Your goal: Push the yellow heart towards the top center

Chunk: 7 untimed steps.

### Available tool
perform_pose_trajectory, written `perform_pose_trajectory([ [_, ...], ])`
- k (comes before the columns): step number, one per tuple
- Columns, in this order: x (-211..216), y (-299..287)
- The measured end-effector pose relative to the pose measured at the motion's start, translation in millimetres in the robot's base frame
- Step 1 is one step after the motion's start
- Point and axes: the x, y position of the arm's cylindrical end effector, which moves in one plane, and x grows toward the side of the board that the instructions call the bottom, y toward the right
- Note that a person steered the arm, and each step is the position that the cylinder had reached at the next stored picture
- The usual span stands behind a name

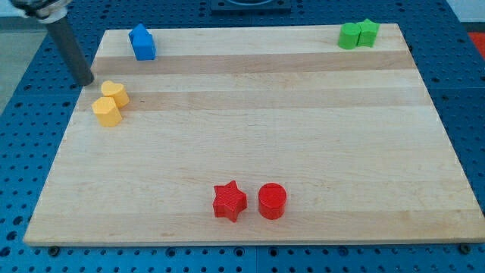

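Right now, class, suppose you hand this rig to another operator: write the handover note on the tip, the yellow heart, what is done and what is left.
My tip sits at the board's left edge, just up-left of the yellow heart, not visibly touching it.
The heart lies at the view's left, touching another yellow block below it.
Done: the heart is not yet at the top center.
Left: push it rightward and up, right of the blue block.

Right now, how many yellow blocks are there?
2. The yellow heart sits near the view's left edge, and another yellow block touches it just below. None seems hidden.
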Motion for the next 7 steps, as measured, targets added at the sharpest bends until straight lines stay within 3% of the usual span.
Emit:
perform_pose_trajectory([
  [2, 46.1, 8.9],
  [7, 18.4, 133.1],
])
